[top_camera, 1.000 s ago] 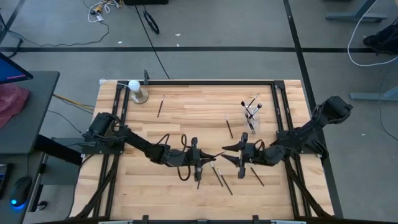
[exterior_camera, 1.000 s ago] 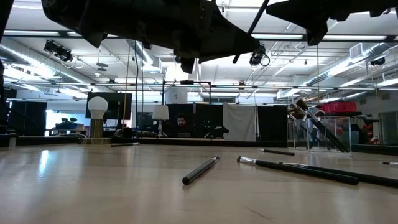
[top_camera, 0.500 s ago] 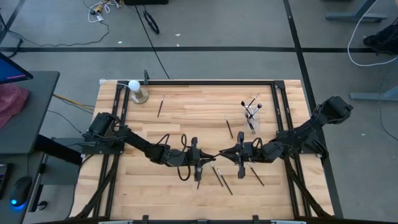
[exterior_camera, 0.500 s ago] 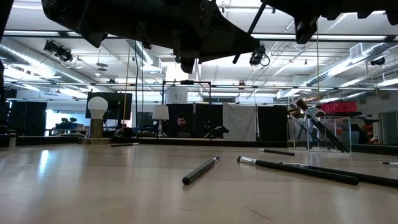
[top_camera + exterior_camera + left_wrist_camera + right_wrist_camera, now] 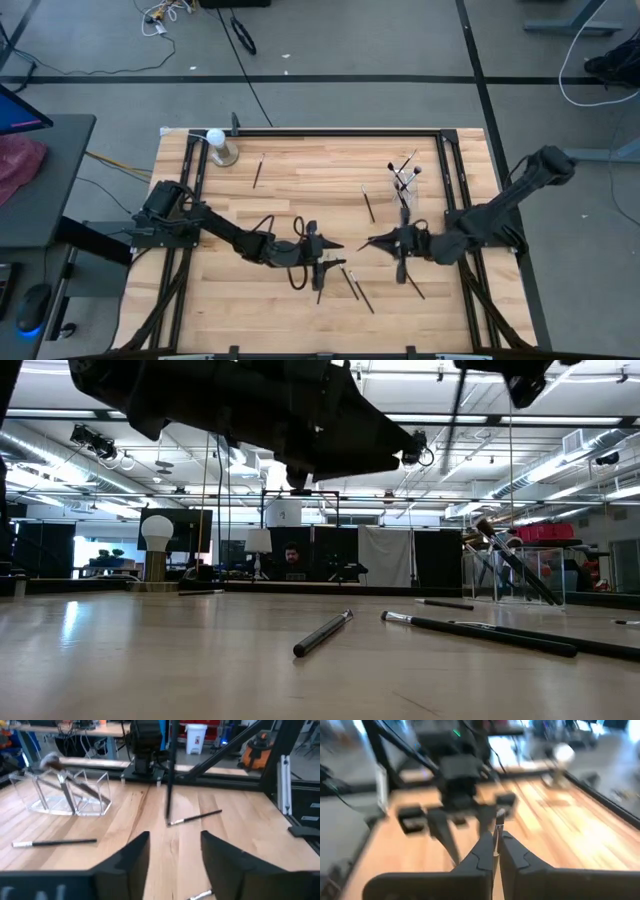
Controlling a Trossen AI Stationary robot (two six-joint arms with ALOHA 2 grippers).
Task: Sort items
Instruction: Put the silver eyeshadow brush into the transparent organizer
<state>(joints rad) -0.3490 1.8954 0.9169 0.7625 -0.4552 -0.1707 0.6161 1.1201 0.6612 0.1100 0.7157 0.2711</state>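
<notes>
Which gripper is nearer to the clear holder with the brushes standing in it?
The right one. The right gripper, shut on a thin brush, is just in front of the clear holder. The left gripper is open and sits farther away toward the table's middle.

The right wrist view was blurred: beyond the right gripper (image 5: 495,851), the left arm (image 5: 460,775) and the desk (image 5: 560,835) were smeared shapes. The brush (image 5: 496,832) pinched in that gripper showed only as a thin sliver. In the low view both arms were cut off by the top edge.
</notes>
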